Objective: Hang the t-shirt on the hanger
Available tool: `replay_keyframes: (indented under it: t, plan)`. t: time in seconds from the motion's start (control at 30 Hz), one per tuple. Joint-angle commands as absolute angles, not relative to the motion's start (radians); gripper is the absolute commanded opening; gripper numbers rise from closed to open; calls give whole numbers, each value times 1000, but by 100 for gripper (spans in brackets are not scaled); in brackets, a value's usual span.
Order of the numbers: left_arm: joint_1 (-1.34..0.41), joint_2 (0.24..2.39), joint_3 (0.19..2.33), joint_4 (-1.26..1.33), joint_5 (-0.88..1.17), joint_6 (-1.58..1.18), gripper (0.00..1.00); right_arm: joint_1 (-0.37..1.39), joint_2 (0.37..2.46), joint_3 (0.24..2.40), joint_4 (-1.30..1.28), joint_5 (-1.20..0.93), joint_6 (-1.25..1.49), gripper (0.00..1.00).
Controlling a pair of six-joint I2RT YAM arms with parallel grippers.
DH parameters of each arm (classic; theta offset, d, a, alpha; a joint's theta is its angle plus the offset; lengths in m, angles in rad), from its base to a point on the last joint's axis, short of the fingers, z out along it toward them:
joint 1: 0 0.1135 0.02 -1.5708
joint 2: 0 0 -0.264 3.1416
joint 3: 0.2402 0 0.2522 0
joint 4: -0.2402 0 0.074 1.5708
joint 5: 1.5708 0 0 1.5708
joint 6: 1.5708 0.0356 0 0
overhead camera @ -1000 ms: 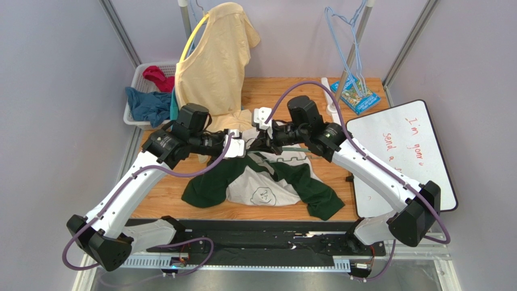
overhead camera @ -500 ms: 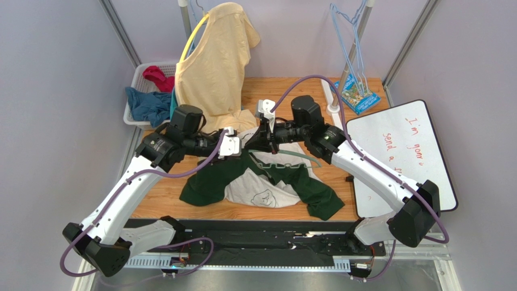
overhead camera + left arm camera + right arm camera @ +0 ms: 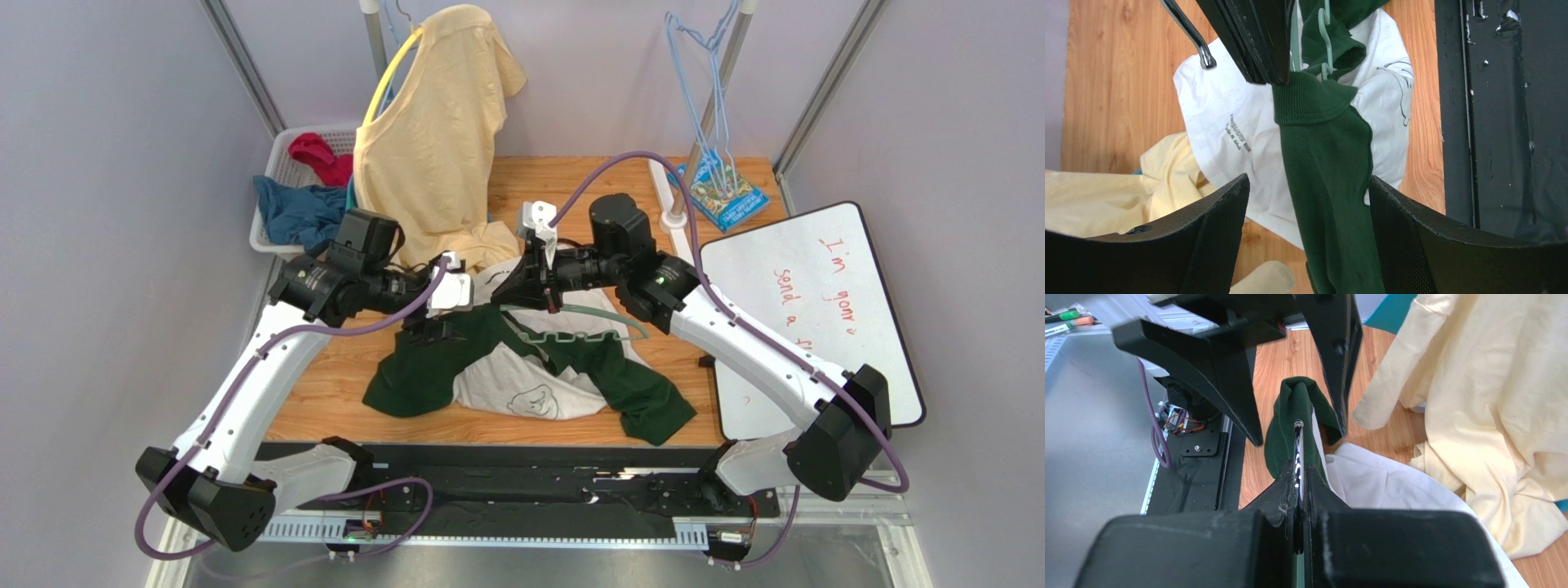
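The t-shirt (image 3: 528, 390) lies crumpled on the wooden counter (image 3: 325, 398), just in front of the hanging yellow shirt (image 3: 429, 135). Its printed chest is on the side farthest from that shirt. A fold of its dark green cloth is raised off the counter, near the yellow shirt's hem. The right gripper (image 3: 1298, 468) has its jaws clenched on a thin shiny hook at the top of the hanger (image 3: 589, 321). The hanger's pale green wavy arm runs across the t-shirt's upper part, to the right of the yellow shirt. The left gripper (image 3: 1308, 184) has its jaws released and spread wide, one on either side of the raised green fold without pinching it.
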State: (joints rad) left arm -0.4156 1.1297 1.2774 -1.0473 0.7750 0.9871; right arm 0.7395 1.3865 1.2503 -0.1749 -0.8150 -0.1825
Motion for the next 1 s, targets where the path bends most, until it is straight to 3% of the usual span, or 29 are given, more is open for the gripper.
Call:
replay_keyframes:
  t: [0.0,0.1,0.2,0.27,0.3,0.33,0.43,0.7,0.83,0.97]
  plan:
    - [-455,1163,1273,-985,822,980,75,770,1384,1335,-67,-854,-181,0]
    - [-485,1180,1256,-921,821,934,66,782,1385,1347,-66,-847,-196,0]
    - [-488,1192,1241,-873,827,862,49,784,1376,1348,-60,-833,-196,0]
    - [-485,1180,1212,-804,827,737,23,782,1361,1347,-96,-807,-209,0]
    - [-479,1167,1197,-789,833,709,9,776,1350,1347,-116,-767,-209,5]
    - [-479,1135,1159,-740,830,671,0,772,1330,1350,-144,-743,-201,26]
    - [-471,1083,1099,-660,802,546,0,735,1260,1332,-268,-616,-88,62]
    - [-459,1074,1077,-516,563,162,0,690,961,1143,-518,-82,66,70]
    - [-459,1072,1062,-457,493,37,0,690,911,1083,-586,-41,106,71]
    - [-459,1077,1066,-443,446,-21,0,707,933,948,-496,-58,130,72]
